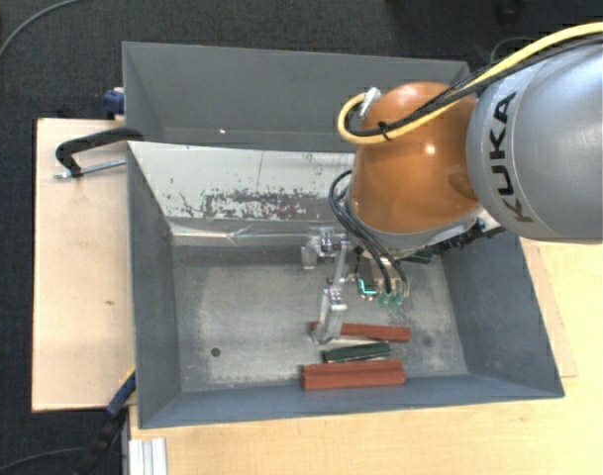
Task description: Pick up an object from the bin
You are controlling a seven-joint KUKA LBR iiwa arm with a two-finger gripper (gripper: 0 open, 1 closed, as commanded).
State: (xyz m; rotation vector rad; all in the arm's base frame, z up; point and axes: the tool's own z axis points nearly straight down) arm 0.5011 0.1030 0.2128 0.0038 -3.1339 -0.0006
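My gripper (324,331) hangs low over the bin floor, right of the middle and toward the front wall. Its metal tip ends at the left ends of two slim things. One is a thin red stick (377,332) lying flat and pointing right. Just in front of it lies a dark green pen-like rod (357,352). Closer to the front wall, a red-brown rectangular bar (352,375) lies parallel to them, apart from the gripper. Whether the tip touches the stick or the rod cannot be made out.
The arm's orange wrist cover and yellow cable hang over the bin's right rear part. The left half of the floor is bare grey metal with a small dark spot. The sloped front wall rises just in front of the red-brown bar.
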